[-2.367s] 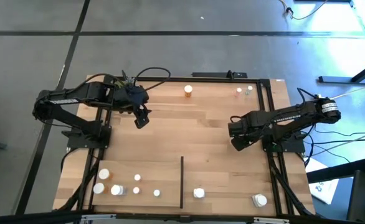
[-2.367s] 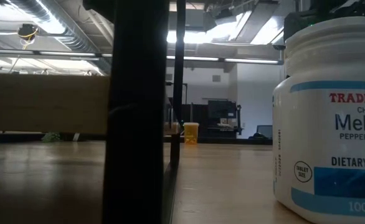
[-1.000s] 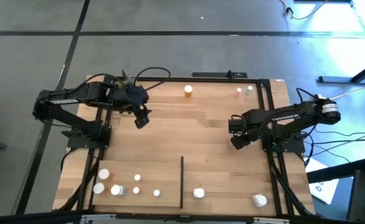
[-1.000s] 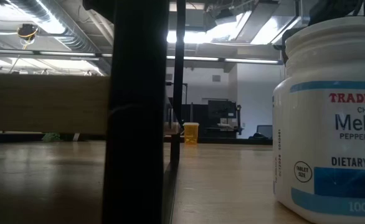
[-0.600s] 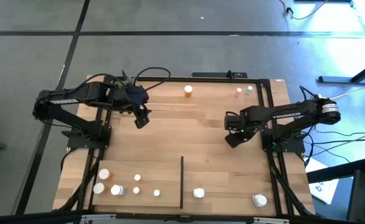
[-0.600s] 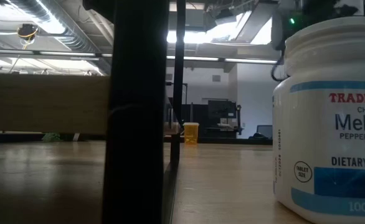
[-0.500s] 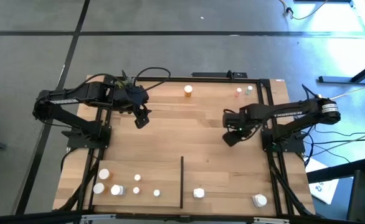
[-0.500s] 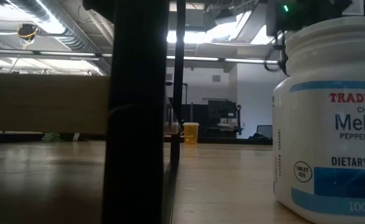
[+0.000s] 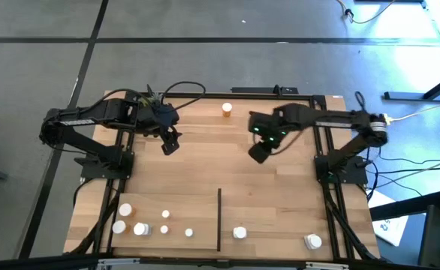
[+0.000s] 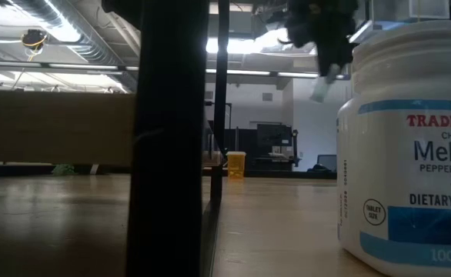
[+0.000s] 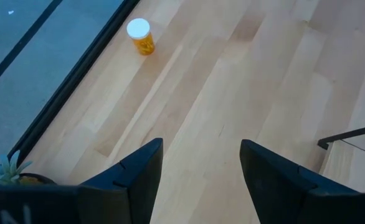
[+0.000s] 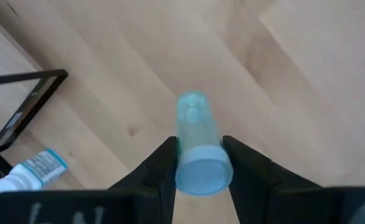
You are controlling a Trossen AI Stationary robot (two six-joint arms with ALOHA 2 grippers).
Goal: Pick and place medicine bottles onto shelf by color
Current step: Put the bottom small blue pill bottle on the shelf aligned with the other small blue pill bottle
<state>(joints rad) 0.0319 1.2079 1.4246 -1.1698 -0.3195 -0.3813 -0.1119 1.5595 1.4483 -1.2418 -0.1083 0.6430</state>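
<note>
One bottle aloft, the rest sorted or waiting

Item 1: small pale bottle (image 12: 198, 146), clamped between the right gripper's (image 9: 258, 151) two fingers, cap end toward the wrist camera, body pointing down at the wood. It hangs clear of the board, over the open table top, beyond the shelf (image 9: 205, 161) and to its right. Its colour reads bluish-white, though the tint is hard to trust. Carried high, likely so it clears whatever stands below on the way to its group.

Item 2: orange bottle (image 9: 227, 110), upright and alone near the far rail, well apart from both grippers; probably awaiting pickup.

Item 3: cluster of bottles (image 9: 141, 222) at the near left corner, left of the divider strip (image 9: 219, 218), mixed white and orange caps-up.

Item 4: two white bottles, one (image 9: 239, 232) just right of the strip, one (image 9: 312, 241) nearer the right rail; the strip apparently separates the groups.

Item 5: left gripper (image 9: 170, 143), jaws parted around nothing, parked over the far left of the board, waiting
</note>
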